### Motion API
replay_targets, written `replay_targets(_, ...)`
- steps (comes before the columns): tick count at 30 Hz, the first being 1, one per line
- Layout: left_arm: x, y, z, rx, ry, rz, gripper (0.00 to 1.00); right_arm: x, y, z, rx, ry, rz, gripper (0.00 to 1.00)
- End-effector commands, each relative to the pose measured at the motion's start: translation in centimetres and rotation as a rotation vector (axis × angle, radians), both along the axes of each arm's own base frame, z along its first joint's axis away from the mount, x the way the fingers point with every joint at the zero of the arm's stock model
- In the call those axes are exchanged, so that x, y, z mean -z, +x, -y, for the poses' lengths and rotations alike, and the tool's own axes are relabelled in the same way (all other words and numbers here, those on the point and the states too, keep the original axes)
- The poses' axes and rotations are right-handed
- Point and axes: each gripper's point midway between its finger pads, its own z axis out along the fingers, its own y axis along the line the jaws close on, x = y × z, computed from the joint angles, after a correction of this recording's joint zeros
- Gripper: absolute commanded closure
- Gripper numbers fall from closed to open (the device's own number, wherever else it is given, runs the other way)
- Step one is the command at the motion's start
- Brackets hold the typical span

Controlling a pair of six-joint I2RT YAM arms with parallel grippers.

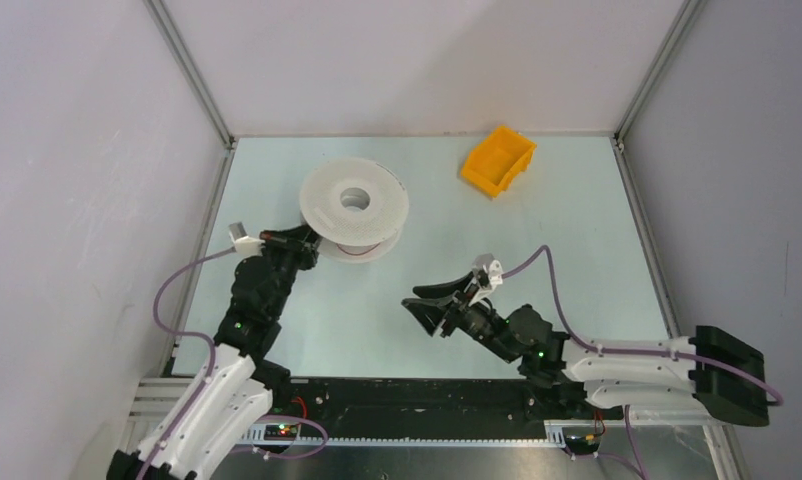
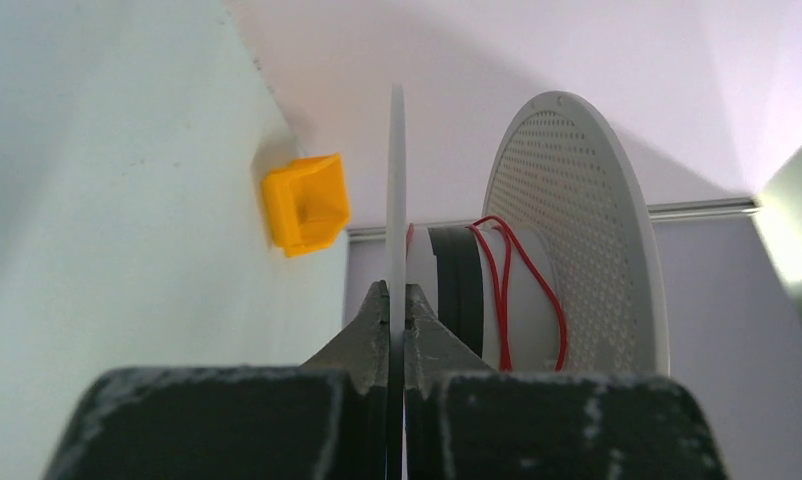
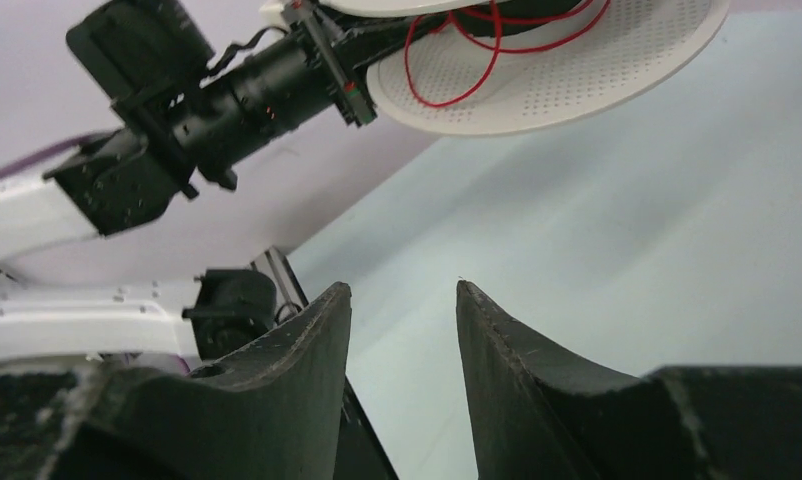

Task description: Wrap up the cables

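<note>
The cables are one thin red wire (image 2: 501, 285) wound in a few loose loops round the hub of a white perforated spool (image 1: 354, 205). Some loops hang slack between the flanges (image 3: 455, 72). My left gripper (image 2: 398, 290) is shut on the edge of the spool's thin flange (image 2: 397, 170), at the spool's near left side (image 1: 310, 240). My right gripper (image 1: 414, 300) hovers open over the middle of the table, right of and nearer than the spool, pointing left. Nothing is between its fingers (image 3: 402, 290). The spool (image 3: 577, 70) is well beyond its tips.
An orange bin (image 1: 498, 158) stands at the back right of the table; it also shows past the flange (image 2: 305, 203). The left arm's wrist (image 3: 247, 90) reaches across the right wrist view. White walls enclose the table on three sides.
</note>
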Motion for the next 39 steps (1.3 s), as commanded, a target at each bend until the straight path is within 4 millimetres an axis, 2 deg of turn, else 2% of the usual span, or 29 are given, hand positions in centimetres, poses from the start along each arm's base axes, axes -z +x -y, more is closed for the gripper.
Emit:
replay_targets(1, -5.0, 0.5, 1.6, 0.066, 0.029, 0.174, 1.0, 2.2, -0.4, 2.6, 0.03, -0.075, -0.034, 0.53)
replay_targets(8, -1.2, 3.3, 2.9, 0.084, 0.123, 0.126, 1.0, 0.8, 0.2, 5.6, 0.112, -0.073, 0.018, 0.52)
replay_targets(9, -1.2, 3.5, 3.0, 0.085, 0.129, 0.135, 1.0, 0.8, 0.2, 5.7, 0.117, -0.083, 0.03, 0.52)
replay_targets(13, 1.3, 5.2, 3.9, 0.107, 0.16, 0.087, 1.0, 1.6, 0.8, 6.2, 0.152, -0.112, 0.042, 0.51)
replay_targets(19, 2.7, 6.5, 5.9, 0.191, 0.165, 0.094, 1.0, 3.1, 1.9, 7.0, 0.177, -0.138, 0.037, 0.5)
replay_targets(20, 2.3, 6.4, 6.4, 0.213, 0.156, 0.119, 1.0, 3.4, 2.2, 7.0, 0.176, -0.143, 0.025, 0.5)
replay_targets(21, 2.9, 6.6, 6.7, 0.227, 0.151, 0.108, 1.0, 3.7, 2.9, 7.3, 0.179, -0.151, 0.022, 0.5)
replay_targets(22, 2.8, 6.6, 7.1, 0.248, 0.144, 0.123, 1.0, 3.9, 4.2, 8.1, 0.213, -0.151, 0.005, 0.5)
replay_targets(23, 2.9, 6.5, 7.2, 0.257, 0.135, 0.125, 1.0, 4.0, 4.3, 7.8, 0.176, -0.156, 0.002, 0.51)
replay_targets(24, 2.7, 6.4, 7.4, 0.268, 0.128, 0.14, 1.0, 4.3, 6.0, 9.0, 0.219, -0.156, -0.02, 0.51)
replay_targets(25, 2.8, 6.3, 7.5, 0.274, 0.122, 0.143, 1.0, 4.4, 6.1, 8.7, 0.177, -0.161, -0.03, 0.51)
replay_targets(26, 2.5, 6.2, 7.6, 0.28, 0.116, 0.156, 1.0, 4.3, 7.9, 10.0, 0.226, -0.158, -0.041, 0.51)
replay_targets(27, 2.5, 6.0, 7.6, 0.285, 0.114, 0.158, 1.0, 4.1, 7.8, 9.6, 0.169, -0.144, -0.051, 0.52)
replay_targets(28, 2.2, 5.9, 7.8, 0.298, 0.107, 0.168, 1.0, 4.3, 9.0, 10.4, 0.188, -0.14, -0.063, 0.52)
replay_targets(29, 2.1, 5.8, 7.9, 0.303, 0.102, 0.174, 1.0, 3.4, 8.7, 10.0, 0.132, -0.104, -0.047, 0.52)
replay_targets(30, 1.7, 5.4, 8.1, 0.319, 0.091, 0.186, 1.0, 3.6, 9.6, 10.6, 0.143, -0.1, -0.059, 0.52)
replay_targets(31, 1.6, 5.3, 8.1, 0.327, 0.084, 0.191, 1.0, 2.7, 9.1, 10.2, 0.086, -0.074, -0.039, 0.52)
replay_targets(32, 1.2, 5.0, 8.3, 0.34, 0.07, 0.203, 1.0, 2.8, 9.5, 10.4, 0.082, -0.07, -0.041, 0.53)
replay_targets(35, 0.5, 4.3, 8.4, 0.361, 0.045, 0.226, 1.0, 1.6, 8.5, 9.3, -0.023, -0.046, 0.03, 0.54)
replay_targets(38, -0.1, 3.5, 8.4, 0.376, 0.025, 0.242, 1.0, 1.5, 8.1, 8.5, -0.086, -0.035, 0.062, 0.54)
replay_targets(39, -0.2, 3.3, 8.5, 0.378, 0.021, 0.245, 1.0, 0.7, 8.0, 8.4, -0.097, -0.014, 0.09, 0.54)
